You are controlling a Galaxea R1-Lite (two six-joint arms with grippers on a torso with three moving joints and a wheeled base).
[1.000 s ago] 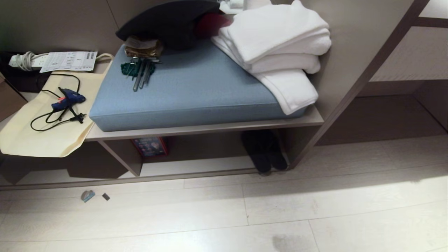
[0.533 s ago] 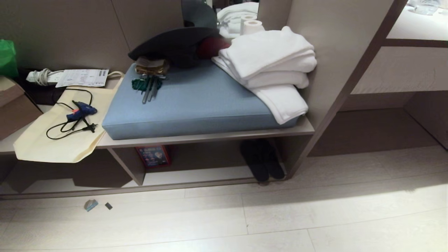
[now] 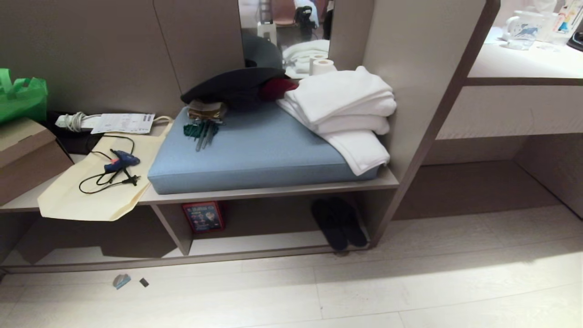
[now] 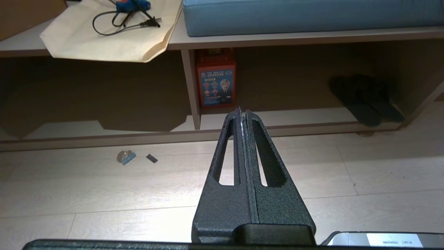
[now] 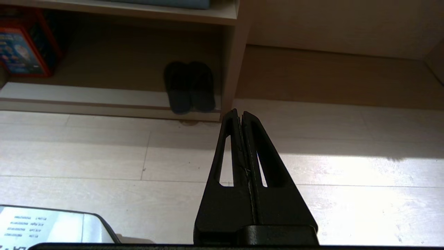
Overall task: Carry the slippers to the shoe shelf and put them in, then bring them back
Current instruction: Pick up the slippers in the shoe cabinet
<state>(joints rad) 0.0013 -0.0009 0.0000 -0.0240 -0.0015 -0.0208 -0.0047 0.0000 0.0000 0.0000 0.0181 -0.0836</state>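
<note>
Deep-shadowed slippers [image 3: 339, 223] (toes indistinct)

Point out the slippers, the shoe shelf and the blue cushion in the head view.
slippers [image 3: 339, 224], head view, on the left slipper's upper.
shoe shelf [image 3: 255, 240], head view, on its pale bottom board.
blue cushion [image 3: 264, 150], head view, on its bare top face.

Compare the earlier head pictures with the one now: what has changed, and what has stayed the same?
Only the camera moved: the head view tilted up, so the whole scene slid down the picture and the mirror and desk counter came into sight. Nothing was gripped or released. The slippers lie side by side in the shoe shelf as before. The left gripper and right gripper are shut and empty, above the floor.
</note>
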